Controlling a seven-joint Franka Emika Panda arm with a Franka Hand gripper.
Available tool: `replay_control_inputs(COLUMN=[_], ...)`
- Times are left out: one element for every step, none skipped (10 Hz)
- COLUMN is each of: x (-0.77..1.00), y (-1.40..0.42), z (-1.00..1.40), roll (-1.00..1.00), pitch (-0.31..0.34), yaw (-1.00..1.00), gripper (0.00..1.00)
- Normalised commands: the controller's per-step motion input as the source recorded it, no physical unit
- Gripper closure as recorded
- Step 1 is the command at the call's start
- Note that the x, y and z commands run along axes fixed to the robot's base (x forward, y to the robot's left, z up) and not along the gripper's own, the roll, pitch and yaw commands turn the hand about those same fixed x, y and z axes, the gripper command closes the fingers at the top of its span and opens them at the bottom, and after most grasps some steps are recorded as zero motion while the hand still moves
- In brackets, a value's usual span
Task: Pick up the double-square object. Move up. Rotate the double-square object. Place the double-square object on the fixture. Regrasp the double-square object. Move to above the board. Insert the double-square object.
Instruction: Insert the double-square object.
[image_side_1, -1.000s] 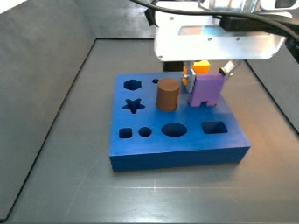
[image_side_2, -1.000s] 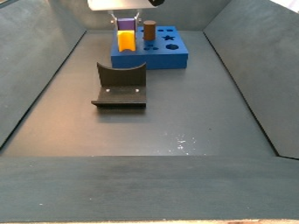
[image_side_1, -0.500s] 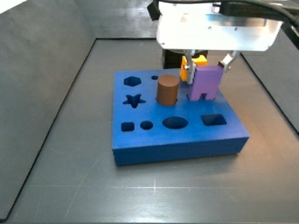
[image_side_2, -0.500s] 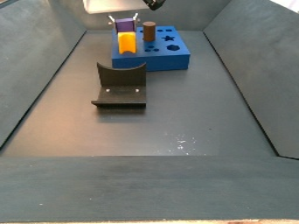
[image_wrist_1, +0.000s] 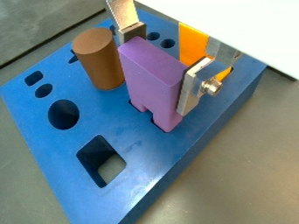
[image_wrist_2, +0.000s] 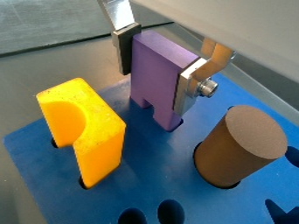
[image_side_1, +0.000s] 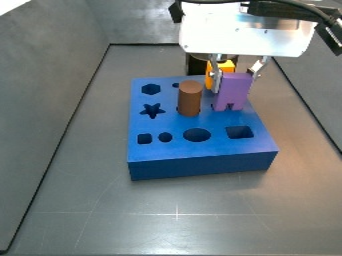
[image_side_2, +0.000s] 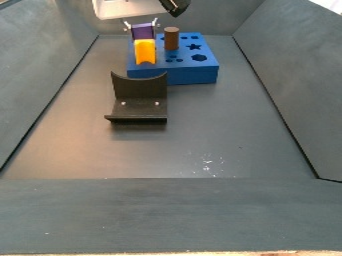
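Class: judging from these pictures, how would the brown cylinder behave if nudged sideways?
The brown cylinder stands upright in the board, so it probably resists sliding. Once lifted out, its round side would likely roll. It looks rigid. The gripper holds the purple double-square object beside it.

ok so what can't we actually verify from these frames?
- How deep the double-square object sits in the board: its base hides the hole in both wrist views.
- Gripper body: cut off by the frame edge in both wrist views; only part of it shows.
- Side view past the fixture: purple piece too small, behind the yellow block.
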Motion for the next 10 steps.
replay_control_inputs(x=[-0.1,-0.13,-0.15,-0.16,-0.15,-0.12,-0.11,-0.15,-0.17,-0.09], y=[-0.08,-0.17,-0.17,-0.17,-0.16,-0.16,-0.16,-0.15,-0.16,-0.26], z=[0.0,0.0,0.0,0.0,0.0,0.0,0.0,0.0,0.0,0.0], roll=[0.5,0.5,0.5,0.5,0.5,0.5,0.5,0.5,0.5,0.5], pitch=[-0.033,-0.086,-0.103,-0.124,-0.143,-0.161,-0.164,-0.149,-0.131,-0.106], yaw=[0.0,0.0,0.0,0.05,0.07,0.08,0.08,0.08,0.07,0.0], gripper=[1.0,1.0,1.0,1.0,1.0,1.0,1.0,1.0,1.0,1.0])
